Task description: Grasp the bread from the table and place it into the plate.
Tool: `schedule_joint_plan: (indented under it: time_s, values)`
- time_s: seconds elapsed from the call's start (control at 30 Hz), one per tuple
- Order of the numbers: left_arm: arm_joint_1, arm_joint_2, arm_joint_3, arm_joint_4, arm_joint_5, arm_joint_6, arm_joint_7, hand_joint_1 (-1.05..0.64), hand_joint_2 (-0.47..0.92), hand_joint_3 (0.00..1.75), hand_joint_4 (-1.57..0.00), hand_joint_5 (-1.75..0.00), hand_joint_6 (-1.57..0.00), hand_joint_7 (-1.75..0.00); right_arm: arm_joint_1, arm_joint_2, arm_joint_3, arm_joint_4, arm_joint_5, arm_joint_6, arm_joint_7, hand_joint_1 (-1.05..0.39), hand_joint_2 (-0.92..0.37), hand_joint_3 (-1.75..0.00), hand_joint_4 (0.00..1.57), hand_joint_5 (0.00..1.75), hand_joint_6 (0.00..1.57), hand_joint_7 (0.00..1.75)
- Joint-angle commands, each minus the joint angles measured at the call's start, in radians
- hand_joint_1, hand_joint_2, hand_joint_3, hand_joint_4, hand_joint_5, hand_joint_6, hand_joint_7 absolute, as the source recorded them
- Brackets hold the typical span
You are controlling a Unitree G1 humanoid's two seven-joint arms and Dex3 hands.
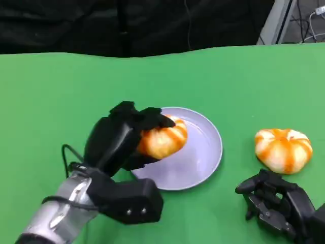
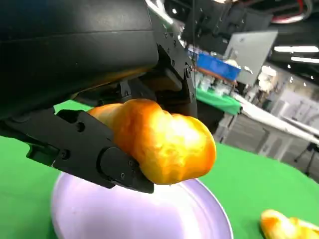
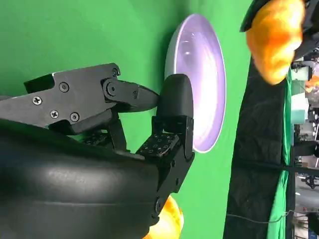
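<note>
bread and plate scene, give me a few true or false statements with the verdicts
1. The left hand holds a bread above the plate. True.
2. The held bread already lies flat in the plate. False: the left wrist view shows it lifted clear of the plate.
3. A second bread lies on the green table, beside the plate. True.
4. The right hand grips the second bread. False: it holds nothing and sits just short of that bread.
5. The plate is red. False: it is pale lilac.

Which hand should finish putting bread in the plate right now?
The left hand. It already holds a bread over the plate, so it likely only needs to lower and release. The right hand holds nothing and rests near the other bread on the table.
</note>
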Motion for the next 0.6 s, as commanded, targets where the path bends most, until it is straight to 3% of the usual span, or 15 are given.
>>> schedule_joint_plan:
  time_s: [0.03,0.23,0.37,0.6]
  values:
    - [-0.057,-0.016,-0.027,0.06,0.005,-0.005,-0.012,-0.04,0.92,0.11,-0.69,-1.54,-0.83,-0.92,0.013,-0.003,-0.002,-0.002,0.005,0.01,0.001,-0.25,-0.92,-0.47,0.65,1.75,0.72,1.11]
    - [-0.168,-0.053,-0.076,0.2,0.023,0.005,-0.027,-0.05,0.92,0.12,-0.64,-1.59,-0.81,-0.94,0.011,-0.002,0.005,0.001,-0.013,0.003,-0.016,-0.26,-0.92,-0.47,0.67,1.75,0.73,1.1]
    - [-0.221,-0.061,-0.093,0.287,0.022,-0.027,-0.016,-0.06,0.92,0.11,-0.6,-1.64,-0.76,-1.07,0.012,-0.001,0.007,-0.001,-0.014,0.005,-0.021,-0.25,-0.92,-0.47,0.67,1.75,0.73,1.1]
    - [-0.292,-0.074,-0.113,0.437,0.018,-0.052,-0.032,-0.1,0.92,0.12,-0.61,-1.57,-0.74,-1.07,0.011,0.005,0.009,0.007,-0.022,-0.013,-0.033,-0.27,-0.92,-0.47,0.68,1.75,0.74,1.09]
